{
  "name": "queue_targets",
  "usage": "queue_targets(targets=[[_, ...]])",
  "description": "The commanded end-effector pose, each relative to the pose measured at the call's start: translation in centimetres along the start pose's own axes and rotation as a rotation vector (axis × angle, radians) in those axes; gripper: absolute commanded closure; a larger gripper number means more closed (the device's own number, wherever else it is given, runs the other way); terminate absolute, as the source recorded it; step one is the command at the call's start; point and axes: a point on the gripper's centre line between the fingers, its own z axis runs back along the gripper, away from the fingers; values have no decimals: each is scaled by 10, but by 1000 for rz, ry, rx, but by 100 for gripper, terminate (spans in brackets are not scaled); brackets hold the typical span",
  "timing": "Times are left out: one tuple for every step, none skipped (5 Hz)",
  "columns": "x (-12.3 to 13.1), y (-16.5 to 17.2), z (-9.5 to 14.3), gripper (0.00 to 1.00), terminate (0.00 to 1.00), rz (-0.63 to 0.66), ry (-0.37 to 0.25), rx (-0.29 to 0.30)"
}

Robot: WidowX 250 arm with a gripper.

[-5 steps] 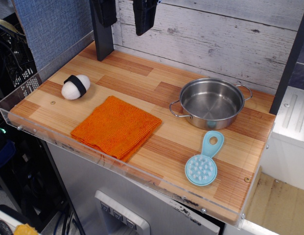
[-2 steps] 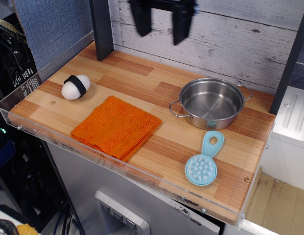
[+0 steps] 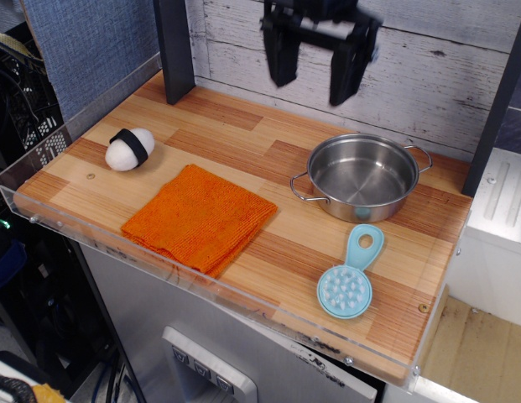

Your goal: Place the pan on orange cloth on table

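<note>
Pan (image 3: 362, 177) sits upright on the table (image 3: 243, 147), empty, shiny steel, one wire loop handle toward the front-left and one toward the back-right. Taking the pan as landmark: orange cloth (image 3: 200, 217) lies flat well to its left and a bit nearer the front edge, not touching it, with bare wood between them. Cloth is folded, roughly square, turned like a diamond, its front corner close to the clear rim.

Light-blue brush (image 3: 350, 277) lies just in front of the pan, handle end pointing at the pan and near its wall, bristle head toward the front edge. Can't tell if the handle tip touches the pan.

White ball with black band (image 3: 130, 149) is far left of the pan, past the cloth, behind the cloth's left corner.

Claw (image 3: 315, 74) hangs in the air above and behind the pan, slightly to its left, against the white plank wall (image 3: 428, 59). Its two black fingers (image 3: 281, 54) point down and stand wide apart with wall visible between them; nothing between them. A bit motion-blurred. Clear of the pan, no contact.

Dark post (image 3: 174, 46) stands at the table's back edge, far left of the pan.
</note>
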Motion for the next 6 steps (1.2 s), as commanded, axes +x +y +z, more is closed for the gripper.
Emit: queue_targets(targets=[[8,35,-30,0,0,56,-42,68],[15,28,-41,0,0,60,-33,65],[22,22,-47,0,0,67,-41,41],[27,11,-51,0,0,62,-50,23],[27,11,-69,0,0,61,-19,24],[25,16,-94,0,0,71,46,18]])
